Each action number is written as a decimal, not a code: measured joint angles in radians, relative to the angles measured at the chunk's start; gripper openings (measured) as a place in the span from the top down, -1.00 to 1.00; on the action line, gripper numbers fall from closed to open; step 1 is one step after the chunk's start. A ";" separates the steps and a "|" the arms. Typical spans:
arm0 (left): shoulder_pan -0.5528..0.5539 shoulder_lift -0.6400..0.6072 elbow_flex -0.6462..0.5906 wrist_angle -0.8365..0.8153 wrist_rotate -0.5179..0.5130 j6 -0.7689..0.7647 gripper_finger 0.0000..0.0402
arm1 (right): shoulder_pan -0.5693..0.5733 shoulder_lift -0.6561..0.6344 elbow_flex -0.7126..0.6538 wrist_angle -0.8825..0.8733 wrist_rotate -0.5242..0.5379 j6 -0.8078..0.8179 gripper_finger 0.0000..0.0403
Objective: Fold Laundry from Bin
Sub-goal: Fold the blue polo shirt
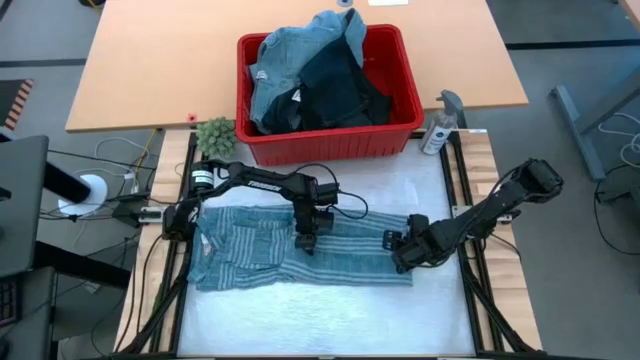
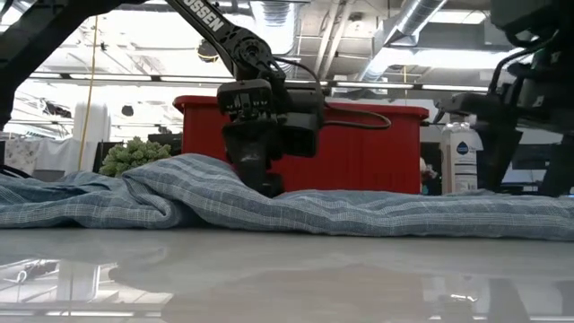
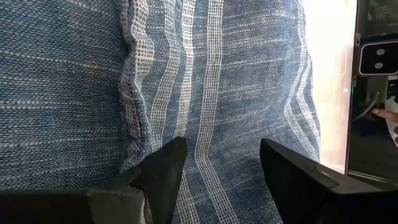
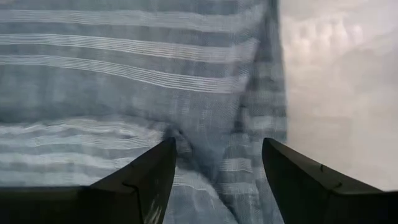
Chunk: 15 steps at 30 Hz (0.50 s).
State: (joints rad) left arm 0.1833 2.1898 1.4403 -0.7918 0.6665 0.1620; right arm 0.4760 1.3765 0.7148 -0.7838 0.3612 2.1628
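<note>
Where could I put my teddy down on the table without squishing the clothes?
The widest bare patch is the white mat along the near edge, below the striped shirt. A smaller strip lies between the shirt and the red bin. The middle is crowded: the left gripper and right gripper both sit over the shirt.

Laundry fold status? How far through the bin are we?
Done: one blue-grey white-striped shirt is out, lying on the white table. In hand: left hand and right hand, both open, sit on it; it's already partly folded. Left: denim and dark garments heaped in the red plastic bin.
</note>
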 joint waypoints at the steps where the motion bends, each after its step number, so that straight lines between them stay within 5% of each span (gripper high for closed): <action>1: 0.000 0.000 0.000 0.000 0.002 0.000 -0.07 | 0.012 -0.001 0.009 -0.017 0.013 0.001 -0.32; 10: 0.001 0.002 -0.002 0.005 0.022 -0.016 -0.07 | 0.097 -0.002 0.027 -0.036 0.067 -0.040 -0.32; 15: 0.001 0.002 -0.002 0.015 0.022 -0.031 -0.07 | 0.065 0.019 0.026 -0.057 0.008 -0.093 -0.32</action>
State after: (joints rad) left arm 0.1841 2.1914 1.4380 -0.7768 0.6882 0.1311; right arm 0.5408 1.3954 0.7410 -0.8413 0.3695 2.0699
